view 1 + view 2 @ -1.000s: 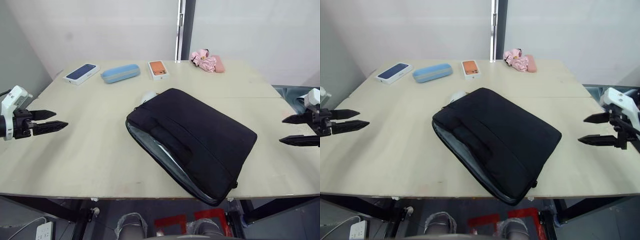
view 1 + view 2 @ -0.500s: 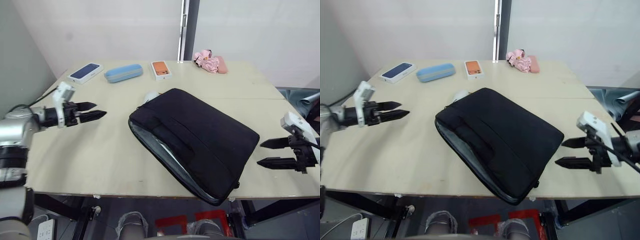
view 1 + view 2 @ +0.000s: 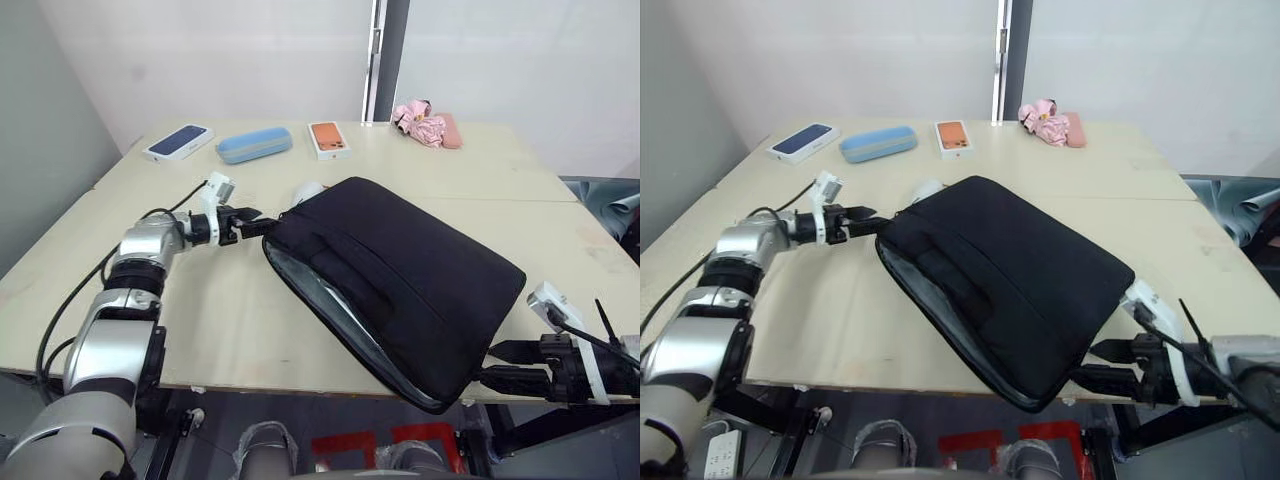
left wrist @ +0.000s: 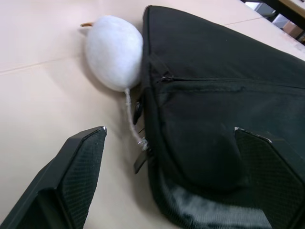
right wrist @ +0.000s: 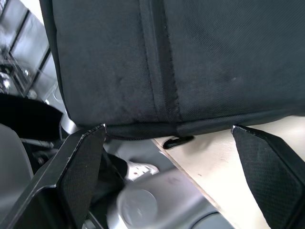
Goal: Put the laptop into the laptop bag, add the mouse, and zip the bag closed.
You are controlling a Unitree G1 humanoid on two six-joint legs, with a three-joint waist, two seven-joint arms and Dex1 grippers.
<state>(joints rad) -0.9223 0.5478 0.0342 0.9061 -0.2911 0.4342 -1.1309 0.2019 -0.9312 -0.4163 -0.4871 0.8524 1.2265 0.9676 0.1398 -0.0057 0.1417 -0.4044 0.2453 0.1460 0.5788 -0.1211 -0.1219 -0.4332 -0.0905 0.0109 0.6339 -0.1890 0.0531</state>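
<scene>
Now laptop bag (image 3: 400,275) between claws — left claw (image 3: 262,224), right claw (image 3: 498,364)

Mouse (image 3: 305,191) behind laptop bag (image 3: 400,280)

Left arm: silver metal segments w/ black joints, black cable looped alongside. Left hand (image 3: 252,225): white wrist block, black textured fingers. Right hand (image 3: 1102,363): same, thin black cables behind.

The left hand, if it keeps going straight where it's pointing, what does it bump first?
Most likely the black bag. The left hand is open and points at the bag's far corner, right in front of its tips. The white mouse sits just beside that line.
</scene>
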